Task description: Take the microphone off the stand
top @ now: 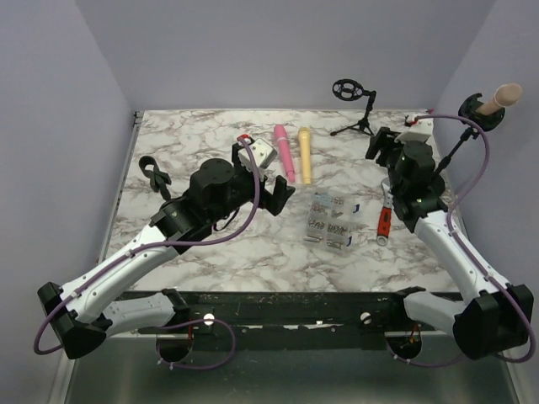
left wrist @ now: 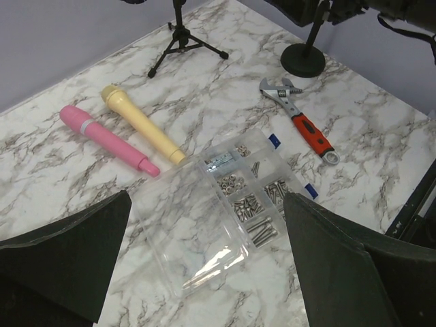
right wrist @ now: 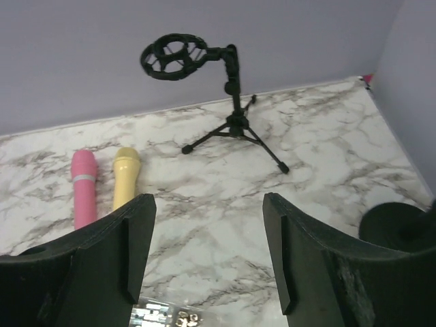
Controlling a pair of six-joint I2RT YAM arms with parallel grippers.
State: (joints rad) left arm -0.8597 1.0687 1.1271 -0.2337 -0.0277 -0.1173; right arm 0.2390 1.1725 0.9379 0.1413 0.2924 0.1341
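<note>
Top view: the beige microphone (top: 505, 96) sits in the clip of the black stand (top: 472, 110) at the far right of the marble table (top: 210, 252), tilted, with its pale end pointing up and to the right. The stand's round base (left wrist: 303, 61) rests on the tabletop just beyond the jaw end of the red-handled wrench (left wrist: 300, 119).

We note the right gripper (right wrist: 208, 201) with its fingers spread apart and nothing between them. In the top view it sits to the left of the stand's pole, below the microphone and apart from it. Its wrist camera faces the tripod stand (right wrist: 235, 126), whose ring mount (right wrist: 174, 56) holds nothing.

The left gripper (left wrist: 206, 201) is also spread wide and holds nothing. In the top view it hangs just left of the far end of the clear parts box (left wrist: 248, 197), whose compartments hold screws and nuts.

A pink microphone (left wrist: 105, 138) and a yellow microphone (left wrist: 142, 122) lie side by side on the table, just apart, beyond the box and to the left of the tripod stand. A small black clip (top: 154, 175) lies near the table's left edge.
</note>
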